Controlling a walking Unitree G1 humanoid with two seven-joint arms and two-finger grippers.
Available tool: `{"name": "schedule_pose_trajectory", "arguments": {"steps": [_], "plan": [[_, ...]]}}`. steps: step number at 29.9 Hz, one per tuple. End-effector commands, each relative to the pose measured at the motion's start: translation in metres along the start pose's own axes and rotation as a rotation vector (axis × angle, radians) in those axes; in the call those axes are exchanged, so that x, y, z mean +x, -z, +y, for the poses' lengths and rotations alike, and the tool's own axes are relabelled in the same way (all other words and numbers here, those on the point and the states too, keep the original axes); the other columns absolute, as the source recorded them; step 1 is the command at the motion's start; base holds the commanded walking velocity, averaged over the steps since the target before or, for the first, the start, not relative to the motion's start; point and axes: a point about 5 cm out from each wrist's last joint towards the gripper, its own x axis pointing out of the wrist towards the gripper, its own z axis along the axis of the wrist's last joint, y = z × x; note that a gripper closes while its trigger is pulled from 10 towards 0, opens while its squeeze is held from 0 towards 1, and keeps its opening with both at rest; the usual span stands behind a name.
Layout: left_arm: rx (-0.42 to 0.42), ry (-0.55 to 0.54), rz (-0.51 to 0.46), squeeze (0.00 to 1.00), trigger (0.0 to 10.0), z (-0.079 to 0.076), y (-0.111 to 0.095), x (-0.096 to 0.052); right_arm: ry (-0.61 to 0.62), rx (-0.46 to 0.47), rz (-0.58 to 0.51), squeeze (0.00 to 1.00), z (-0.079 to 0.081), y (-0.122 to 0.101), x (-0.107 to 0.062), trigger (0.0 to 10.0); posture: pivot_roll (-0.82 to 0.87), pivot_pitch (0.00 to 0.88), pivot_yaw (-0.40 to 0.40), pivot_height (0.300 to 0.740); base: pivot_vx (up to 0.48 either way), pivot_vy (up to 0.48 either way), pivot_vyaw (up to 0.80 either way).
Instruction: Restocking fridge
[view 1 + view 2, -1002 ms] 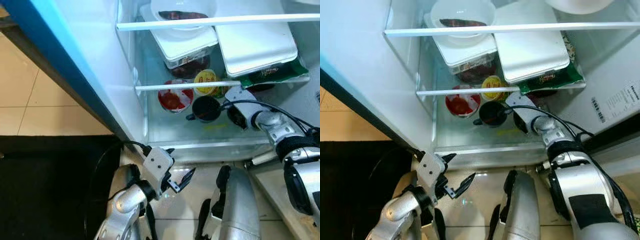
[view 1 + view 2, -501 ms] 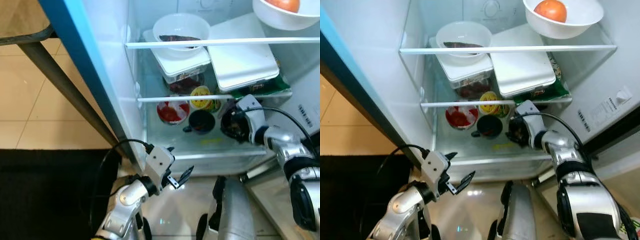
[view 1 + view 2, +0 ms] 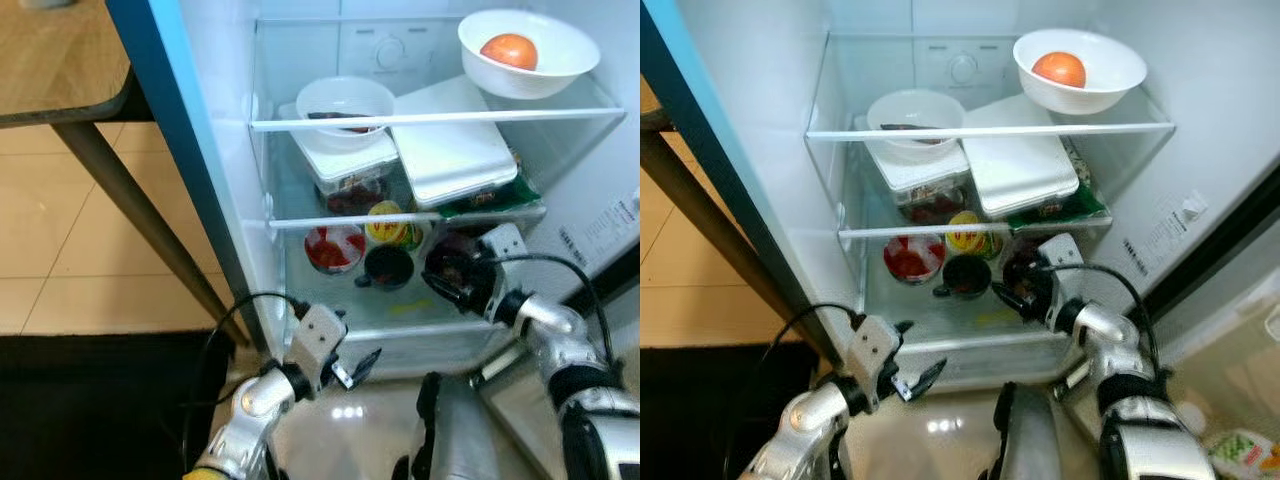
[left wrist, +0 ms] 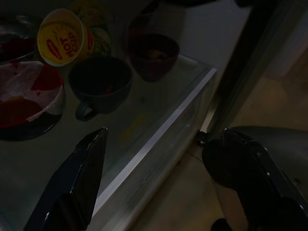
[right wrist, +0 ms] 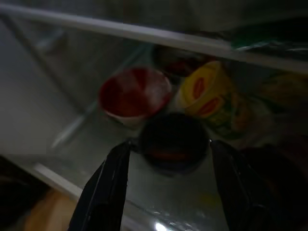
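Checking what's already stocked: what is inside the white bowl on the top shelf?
The white bowl on the top shelf holds one round orange-red fruit, maybe a tomato. Its underside and the bowl's bottom are hidden by the rim.

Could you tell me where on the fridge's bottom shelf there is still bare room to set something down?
The bottom shelf is bare along its front edge, ahead of the dark mug, and in its front left corner beside the red bowl. The back is crowded: yellow tub, dark bowl, and the right gripper reaching in.
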Motion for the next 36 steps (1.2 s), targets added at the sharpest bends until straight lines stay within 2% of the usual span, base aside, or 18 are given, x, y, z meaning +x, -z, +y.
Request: {"name": "schedule_pose_trajectory", "arguments": {"steps": [1, 2, 3, 5, 6, 7, 10, 11, 13, 21, 25, 30, 33, 36], "plan": [[0.005, -0.001, 0.029, 0.00, 10.0, 0.000, 0.008, -0.004, 0.024, 0.089, 0.020, 0.00, 0.004, 0.016, -0.004, 10.0, 0.10, 0.038, -0.044, 0.405, 0.000, 0.000, 0.00], [0.001, -0.002, 0.028, 0.00, 10.0, 0.000, 0.009, -0.004, 0.005, 0.125, 0.030, 0.00, 0.013, 0.023, -0.002, 10.0, 0.09, 0.034, -0.044, 0.405, 0.000, 0.000, 0.00], [0.001, -0.002, 0.028, 0.00, 10.0, 0.000, 0.009, -0.004, 0.005, 0.125, 0.030, 0.00, 0.013, 0.023, -0.002, 10.0, 0.09, 0.034, -0.044, 0.405, 0.000, 0.000, 0.00], [-0.005, 0.003, 0.024, 0.00, 10.0, -0.001, 0.011, -0.005, -0.042, 0.222, 0.020, 0.00, 0.026, 0.033, 0.002, 10.0, 0.09, 0.020, -0.050, 0.405, 0.000, 0.000, 0.00], [-0.005, 0.003, 0.024, 0.00, 10.0, -0.001, 0.011, -0.005, -0.042, 0.222, 0.020, 0.00, 0.026, 0.033, 0.002, 10.0, 0.09, 0.020, -0.050, 0.405, 0.000, 0.000, 0.00], [-0.006, 0.007, 0.022, 0.00, 10.0, -0.001, 0.011, -0.004, -0.062, 0.265, 0.005, 0.00, 0.031, 0.035, 0.003, 10.0, 0.09, 0.017, -0.051, 0.405, 0.000, 0.000, 0.00], [-0.010, 0.014, 0.017, 0.00, 10.0, -0.002, 0.011, -0.004, -0.075, 0.295, 0.003, 0.00, 0.036, 0.038, 0.004, 10.0, 0.09, 0.007, -0.055, 0.410, 0.000, 0.000, 0.00], [-0.014, 0.029, -0.001, 0.00, 10.0, -0.002, 0.009, -0.004, -0.091, 0.319, 0.019, 0.00, 0.044, 0.044, 0.007, 10.0, 0.09, 0.004, -0.058, 0.420, 0.000, 0.000, 0.00], [-0.018, 0.043, -0.012, 0.00, 10.0, -0.003, 0.008, -0.004, -0.092, 0.332, 0.033, 0.00, 0.049, 0.048, 0.008, 10.0, 0.09, 0.000, -0.063, 0.430, 0.000, 0.000, 0.00], [-0.020, 0.101, -0.007, 0.00, 10.0, -0.006, 0.010, -0.012, -0.067, 0.354, 0.071, 0.00, 0.049, 0.056, 0.004, 10.0, 0.09, 0.000, -0.067, 0.455, 0.000, 0.000, 0.00], [-0.011, 0.109, 0.011, 0.00, 10.0, -0.005, 0.013, -0.013, -0.007, 0.370, 0.110, 0.00, 0.041, 0.064, -0.005, 10.0, 0.09, 0.000, -0.069, 0.470, 0.000, 0.000, 0.00], [-0.029, 0.084, 0.028, 0.00, 10.0, 0.002, 0.018, -0.016, 0.063, 0.382, 0.173, 0.00, 0.034, 0.078, -0.019, 10.0, 0.10, 0.000, -0.066, 0.485, 0.000, 0.000, 0.00], [-0.066, 0.045, 0.042, 0.00, 10.0, 0.008, 0.024, -0.023, 0.103, 0.395, 0.206, 0.00, 0.031, 0.088, -0.030, 10.0, 0.10, 0.000, -0.064, 0.500, 0.000, 0.000, 0.00], [-0.073, 0.038, 0.047, 0.00, 10.0, 0.009, 0.026, -0.024, 0.111, 0.396, 0.213, 0.00, 0.031, 0.090, -0.032, 10.0, 0.10, 0.000, -0.064, 0.505, 0.000, 0.000, 0.00]]}}
